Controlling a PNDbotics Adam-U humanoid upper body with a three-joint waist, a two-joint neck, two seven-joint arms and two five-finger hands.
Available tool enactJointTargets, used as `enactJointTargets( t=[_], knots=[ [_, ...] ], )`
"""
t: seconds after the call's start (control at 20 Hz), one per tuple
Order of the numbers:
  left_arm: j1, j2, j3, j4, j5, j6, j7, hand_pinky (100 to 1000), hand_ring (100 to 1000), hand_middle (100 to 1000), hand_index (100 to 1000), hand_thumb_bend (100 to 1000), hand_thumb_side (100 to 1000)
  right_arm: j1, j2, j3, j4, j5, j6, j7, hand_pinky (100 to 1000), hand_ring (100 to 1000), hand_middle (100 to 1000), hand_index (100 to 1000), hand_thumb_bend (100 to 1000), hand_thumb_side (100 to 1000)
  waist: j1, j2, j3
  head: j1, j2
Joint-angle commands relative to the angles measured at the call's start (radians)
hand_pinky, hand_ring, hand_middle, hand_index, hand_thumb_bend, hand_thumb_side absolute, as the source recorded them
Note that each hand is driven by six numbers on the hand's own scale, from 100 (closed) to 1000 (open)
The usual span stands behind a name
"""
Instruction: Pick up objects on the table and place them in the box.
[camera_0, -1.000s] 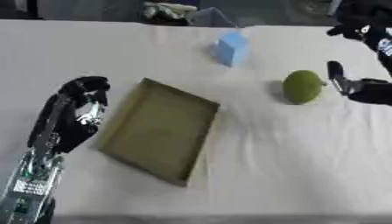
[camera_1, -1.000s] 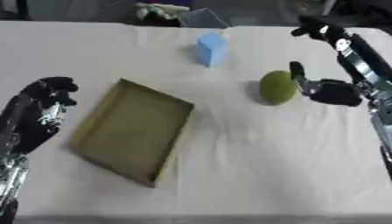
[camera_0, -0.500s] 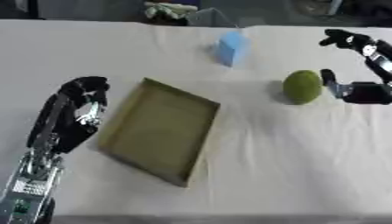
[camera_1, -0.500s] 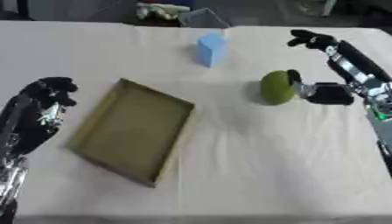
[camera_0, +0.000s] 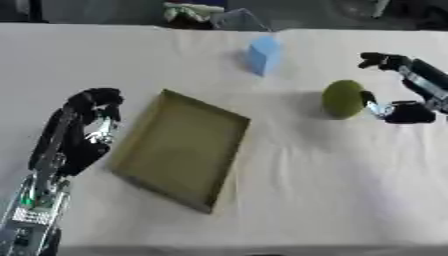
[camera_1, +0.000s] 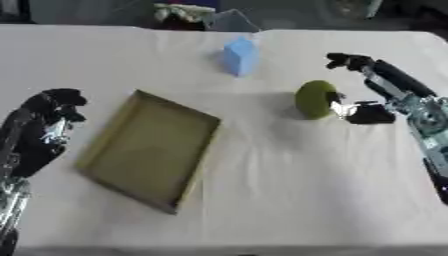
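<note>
A green round object (camera_1: 315, 99) sits on the white table (camera_0: 297, 180) right of centre. My right hand (camera_1: 395, 95) is open just to its right, thumb close beside it and fingers spread above and behind; I cannot tell whether the thumb touches. A light blue block (camera_0: 262, 54) stands farther back, near the middle. The shallow olive box (camera_0: 181, 147), tilted askew, lies left of centre with nothing in it. My left hand (camera_0: 83, 131) is held above the table left of the box, fingers curled and holding nothing.
Some dark and pale things (camera_0: 197, 13) lie past the table's far edge. Bare cloth lies between the box and the green object and along the front.
My right hand has come down and leftward, its fingers now lower and nearer the green object. The left hand, box and blue block have not moved.
</note>
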Motion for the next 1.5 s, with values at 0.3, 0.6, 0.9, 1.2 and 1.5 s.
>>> enactJointTargets(
  t=[0.3, 0.6, 0.9, 1.2, 1.5],
  knots=[
    [-0.005, 0.020, -0.002, -0.012, 0.001, -0.002, -0.004, 613, 744, 634, 763, 100, 484, -0.051, -0.008, -0.003, 0.083, 0.083, -0.020, -0.018, 930, 942, 857, 1000, 100, 286, 0.002, -0.015, 0.002, -0.003, 0.005],
    [-0.006, 0.020, -0.002, -0.013, 0.002, -0.003, -0.004, 613, 744, 634, 763, 100, 484, -0.068, 0.008, 0.002, 0.113, 0.127, -0.029, -0.023, 930, 944, 864, 1000, 100, 267, 0.003, -0.016, 0.004, -0.006, 0.005],
    [-0.008, 0.020, -0.003, -0.013, 0.003, -0.003, -0.005, 612, 744, 634, 763, 100, 483, -0.088, 0.025, 0.007, 0.136, 0.179, -0.035, -0.027, 931, 945, 873, 982, 100, 224, 0.005, -0.017, 0.006, -0.007, 0.005],
    [-0.009, 0.019, -0.004, -0.013, 0.004, -0.003, -0.006, 612, 744, 634, 763, 100, 483, -0.110, 0.039, 0.011, 0.166, 0.233, -0.040, -0.026, 932, 950, 884, 972, 100, 218, 0.007, -0.017, 0.007, -0.007, 0.005],
    [-0.009, 0.019, -0.004, -0.013, 0.004, -0.004, -0.006, 611, 744, 634, 763, 100, 483, -0.133, 0.050, 0.012, 0.214, 0.318, -0.045, -0.035, 933, 955, 902, 954, 100, 234, 0.007, -0.017, 0.010, -0.007, 0.005]
  ],
)
